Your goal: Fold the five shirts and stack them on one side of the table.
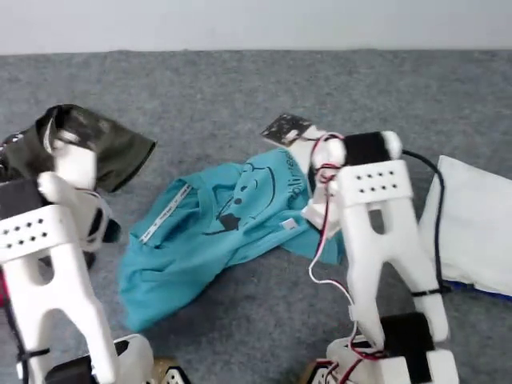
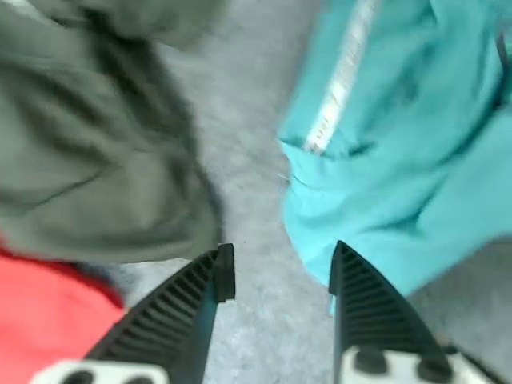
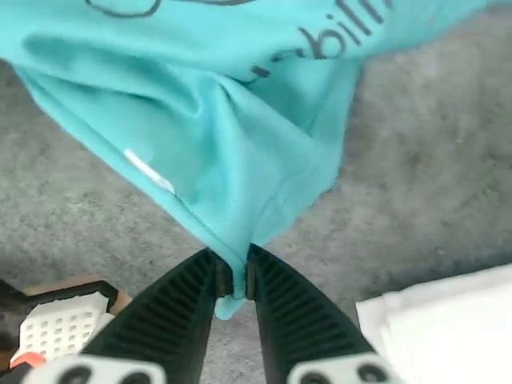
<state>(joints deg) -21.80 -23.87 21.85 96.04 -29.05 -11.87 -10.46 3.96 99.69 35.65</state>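
Observation:
A teal shirt (image 1: 216, 232) lies crumpled in the middle of the grey table, with a dark print and a white inner band. My right gripper (image 3: 234, 276) is shut on a bunched fold of the teal shirt (image 3: 240, 152) at its right edge. The right arm (image 1: 376, 232) stands over that edge. My left gripper (image 2: 280, 276) is open above bare table, between a dark olive shirt (image 2: 88, 160) and the teal shirt (image 2: 400, 136). The olive shirt (image 1: 92, 144) lies crumpled at the far left. A red cloth (image 2: 48, 312) shows beside it.
A folded white shirt (image 1: 476, 228) lies at the right edge, with something blue under it. A small dark printed circuit board on my right arm shows behind the teal shirt. The grey table (image 1: 240, 88) stretches back to a pale wall.

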